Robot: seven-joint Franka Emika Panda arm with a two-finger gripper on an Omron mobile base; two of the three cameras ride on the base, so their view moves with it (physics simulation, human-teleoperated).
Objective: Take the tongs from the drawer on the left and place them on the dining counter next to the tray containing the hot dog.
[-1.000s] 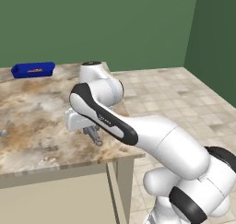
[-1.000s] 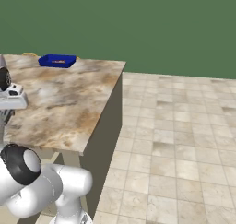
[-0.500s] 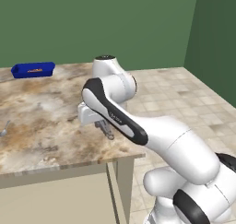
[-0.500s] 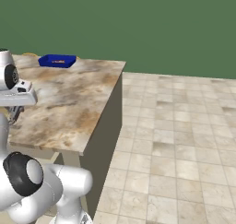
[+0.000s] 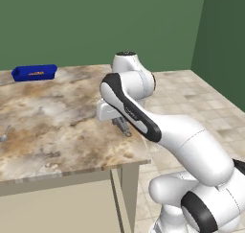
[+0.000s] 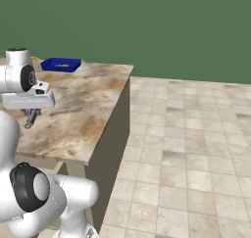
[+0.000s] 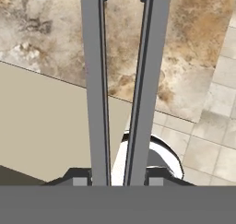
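**Tongs carried over the dining counter**

The gripper [image 7: 118,181] is closing narrowly on the tongs [image 7: 120,80], whose two long grey arms are running up the hand view from between the finger tips. In the left base view the gripper [image 5: 122,125] is hanging above the dining counter [image 5: 52,126], near its right edge and towards the front right corner, with the tongs [image 5: 125,130] pointing down at the stone. The right base view is showing the same hand [image 6: 32,115] over the counter [image 6: 83,109]. The tray [image 5: 34,73] is sitting at the far left corner, well apart from the gripper, with the hot dog [image 5: 35,74] lying inside it.
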